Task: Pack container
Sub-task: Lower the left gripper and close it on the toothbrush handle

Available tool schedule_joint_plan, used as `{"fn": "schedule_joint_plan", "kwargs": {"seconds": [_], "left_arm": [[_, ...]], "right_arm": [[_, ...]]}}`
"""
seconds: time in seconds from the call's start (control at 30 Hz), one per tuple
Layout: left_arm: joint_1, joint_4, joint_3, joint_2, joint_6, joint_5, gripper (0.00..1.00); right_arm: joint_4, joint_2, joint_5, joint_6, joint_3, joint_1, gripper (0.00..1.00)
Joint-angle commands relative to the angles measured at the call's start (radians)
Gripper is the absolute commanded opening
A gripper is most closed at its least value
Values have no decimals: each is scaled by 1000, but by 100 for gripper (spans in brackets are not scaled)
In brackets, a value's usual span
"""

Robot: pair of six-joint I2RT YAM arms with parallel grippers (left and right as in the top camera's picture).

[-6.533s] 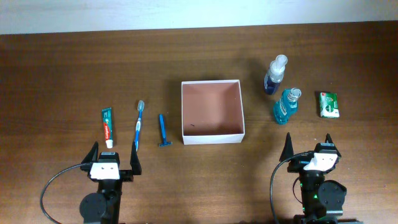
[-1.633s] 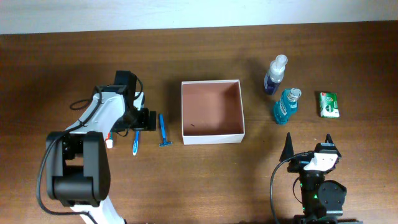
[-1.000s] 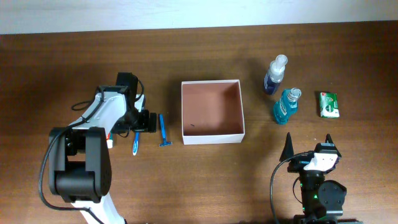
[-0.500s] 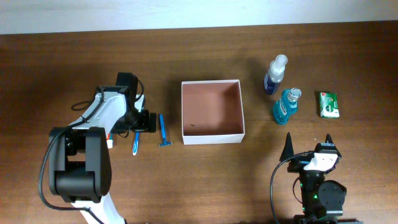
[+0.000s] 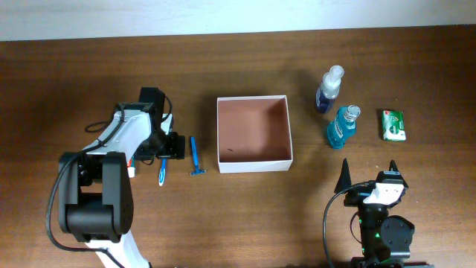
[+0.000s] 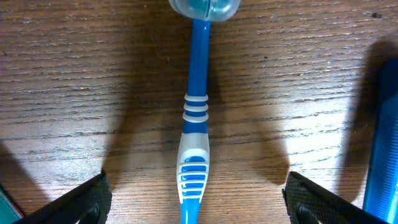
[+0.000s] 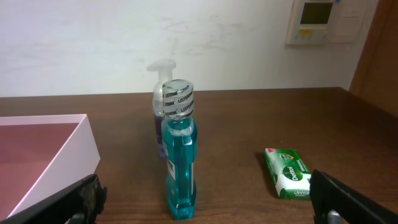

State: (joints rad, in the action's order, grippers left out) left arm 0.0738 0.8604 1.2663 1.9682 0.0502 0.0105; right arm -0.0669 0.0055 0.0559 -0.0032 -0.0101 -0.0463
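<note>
The container [image 5: 253, 165], a square white-walled box with a pinkish inside, sits mid-table with nothing in it. Left of it lies a blue and white toothbrush [image 5: 161, 176]. My left gripper [image 5: 165, 146] is down over its handle. In the left wrist view the toothbrush [image 6: 196, 143] runs straight between the fingers. The left gripper [image 6: 196, 200] stands open, each fingertip well clear of the handle. My right gripper [image 5: 370, 167] rests open near the front edge, holding nothing; its view faces the bottles past the right gripper [image 7: 205, 205].
A blue razor [image 5: 195, 156] lies between toothbrush and container. A toothpaste tube [image 5: 129, 158] is partly under the left arm. Right of the container [image 7: 62, 143] stand a teal mouthwash bottle [image 5: 341, 126] [image 7: 178, 149], a blue spray bottle [image 5: 329, 89] and a green soap packet [image 5: 393, 125] [image 7: 287, 173].
The left arm has come out from the front edge to the toothbrush and, over the last second, has barely shifted there. The right arm has not moved.
</note>
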Motion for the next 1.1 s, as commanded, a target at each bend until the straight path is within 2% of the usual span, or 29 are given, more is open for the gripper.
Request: {"fn": "schedule_joint_plan", "kwargs": {"seconds": [0.0, 0.23, 0.27, 0.33, 0.93, 1.07], "left_arm": [[2, 8, -9, 14, 6, 0, 89], [2, 15, -9, 14, 6, -1, 89], [2, 14, -9, 14, 6, -1, 84], [2, 15, -9, 14, 7, 0, 83], [2, 31, -37, 14, 11, -1, 83], [2, 34, -39, 14, 11, -1, 71]], "right_arm": [[-8, 0, 16, 4, 5, 7, 98], [-8, 0, 16, 4, 5, 7, 98], [-8, 0, 16, 4, 5, 7, 98], [-8, 0, 16, 4, 5, 7, 98], [-8, 0, 16, 4, 5, 7, 98], [-8, 0, 16, 4, 5, 7, 98]]}}
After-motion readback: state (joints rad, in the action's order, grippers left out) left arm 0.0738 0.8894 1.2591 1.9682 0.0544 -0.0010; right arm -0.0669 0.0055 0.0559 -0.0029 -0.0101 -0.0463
